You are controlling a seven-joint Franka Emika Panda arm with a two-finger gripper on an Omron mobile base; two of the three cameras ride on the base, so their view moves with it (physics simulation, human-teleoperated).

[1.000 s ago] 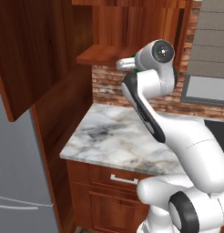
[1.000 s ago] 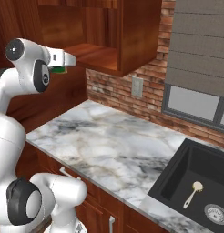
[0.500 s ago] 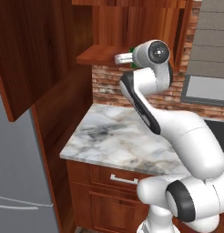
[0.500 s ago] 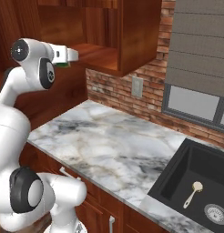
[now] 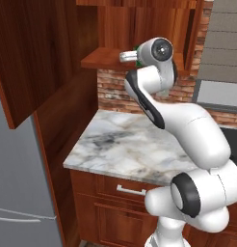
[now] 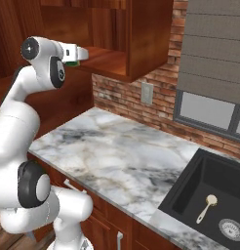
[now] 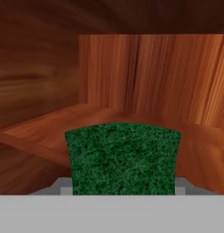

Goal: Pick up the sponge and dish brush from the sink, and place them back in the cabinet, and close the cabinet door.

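Supports: marble counter (image 6: pixel 112 161) runs from the brick wall (image 6: pixel 127 100) out to the drawer fronts, top bare. Black sink (image 6: pixel 190 195) sits in the counter at its far right end; dish brush (image 6: pixel 207 207) lies flat on the basin floor, head toward the wall, near the silver drain (image 6: pixel 231 228). Above the counter, cabinet shelf (image 7: pixel 104 123) bare wood.

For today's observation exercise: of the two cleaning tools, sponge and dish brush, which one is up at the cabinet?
The sponge, green side showing, held in the gripper at the cabinet shelf; the dish brush lies in the sink.
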